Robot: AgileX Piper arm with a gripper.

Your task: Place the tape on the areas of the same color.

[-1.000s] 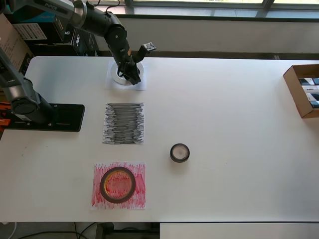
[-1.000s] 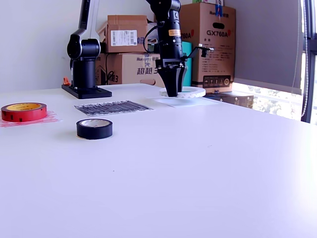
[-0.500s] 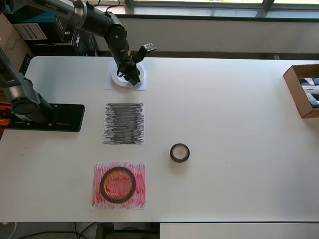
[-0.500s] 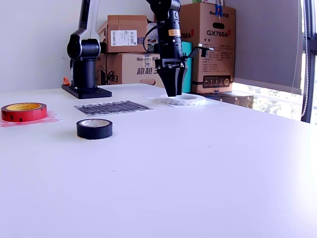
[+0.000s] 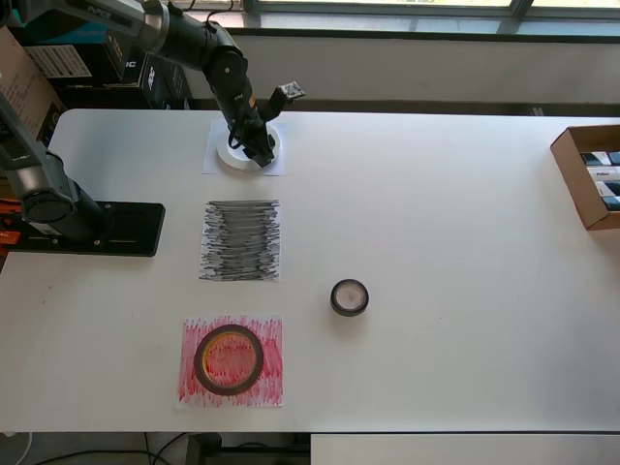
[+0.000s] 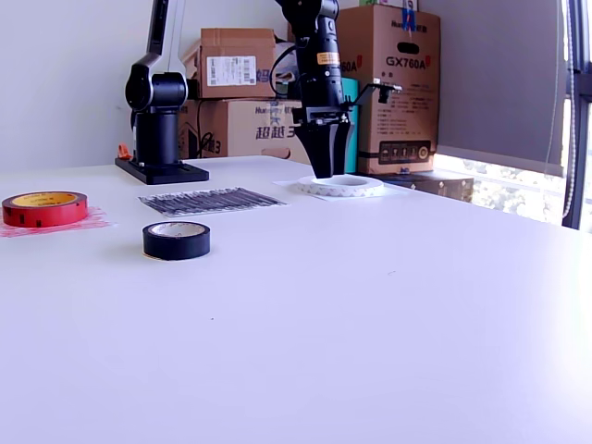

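One white roll [image 6: 339,185] laid flat on white sheet [image 5: 215,163]; end effector [image 6: 326,169] positioned just above (jaws part open).

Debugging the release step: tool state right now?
Tool: above the white roll, which lies flat on the white sheet; part open.
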